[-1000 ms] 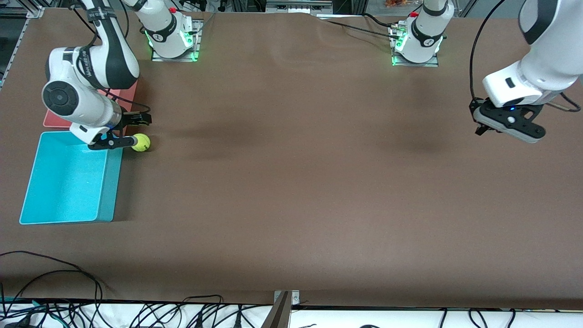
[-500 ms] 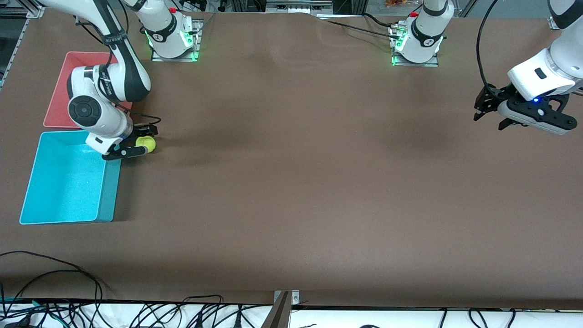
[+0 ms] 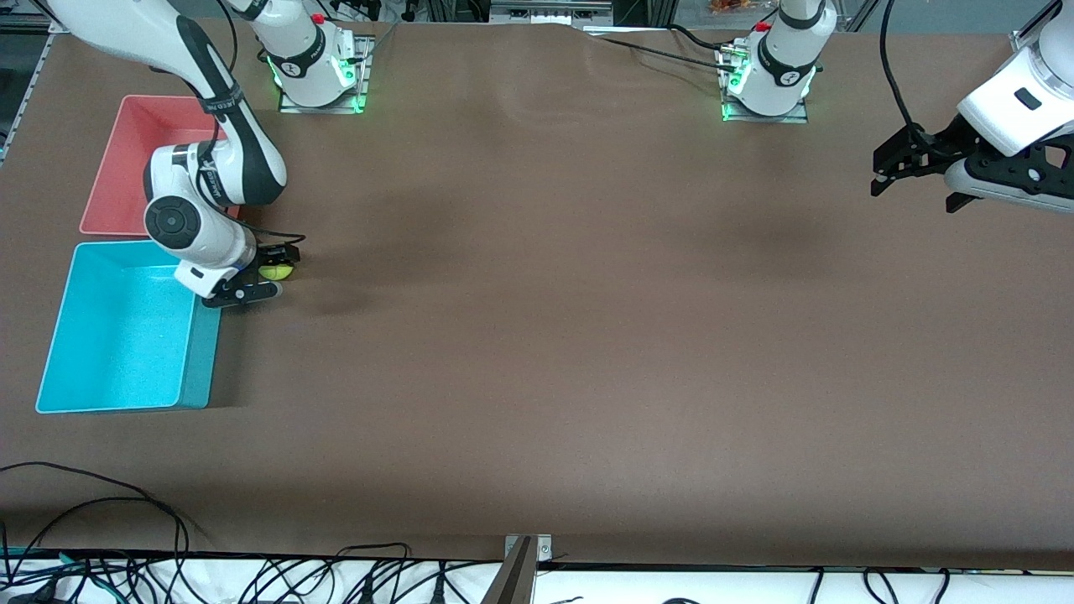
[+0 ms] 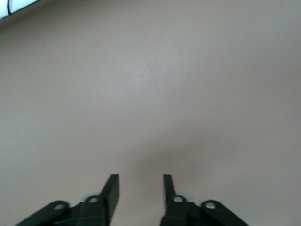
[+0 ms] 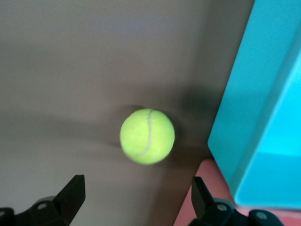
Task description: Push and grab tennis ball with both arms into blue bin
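Grab step in hand. Small fuzzy yellow-green tennis ball point(image 3: 277, 270) sits on the brown table point(image 3: 554, 352), just beside the rectangular cyan-blue plastic bin point(image 3: 126, 335) at its corner nearest the pink tub point(image 3: 138, 159), toward the right arm's end. Right gripper point(image 3: 262, 270) brackets the ball, fingers spread wide, not clamped (wrist view shows gaps on both sides). Left gripper point(image 3: 891, 172) waits, fingers parted, high over the open table at the left arm's end. Next, judged: close on ball, lift over the bin rim.
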Controlling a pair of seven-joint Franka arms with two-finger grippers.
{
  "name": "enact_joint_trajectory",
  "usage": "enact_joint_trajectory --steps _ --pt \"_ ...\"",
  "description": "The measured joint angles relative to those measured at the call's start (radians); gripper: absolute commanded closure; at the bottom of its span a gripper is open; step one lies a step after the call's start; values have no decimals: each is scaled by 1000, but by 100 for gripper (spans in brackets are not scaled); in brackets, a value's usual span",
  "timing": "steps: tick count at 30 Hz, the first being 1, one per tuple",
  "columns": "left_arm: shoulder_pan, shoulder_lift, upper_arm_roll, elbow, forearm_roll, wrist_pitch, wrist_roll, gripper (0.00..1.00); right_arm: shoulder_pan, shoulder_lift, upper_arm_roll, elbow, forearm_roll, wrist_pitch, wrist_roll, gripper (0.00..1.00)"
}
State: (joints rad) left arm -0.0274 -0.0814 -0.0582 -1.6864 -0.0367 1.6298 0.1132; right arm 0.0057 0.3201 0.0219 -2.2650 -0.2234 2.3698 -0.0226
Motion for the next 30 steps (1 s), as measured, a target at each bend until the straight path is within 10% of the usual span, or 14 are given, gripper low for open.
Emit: enact_joint_trajectory --steps 11,30 --pt "-59 10 62 8 0 -1 -53 0 -1 30 0 0 0 -15 5 63" --pt "-60 52 83 46 0 0 -55 0 0 -6 8 274 0 -438 -61 63"
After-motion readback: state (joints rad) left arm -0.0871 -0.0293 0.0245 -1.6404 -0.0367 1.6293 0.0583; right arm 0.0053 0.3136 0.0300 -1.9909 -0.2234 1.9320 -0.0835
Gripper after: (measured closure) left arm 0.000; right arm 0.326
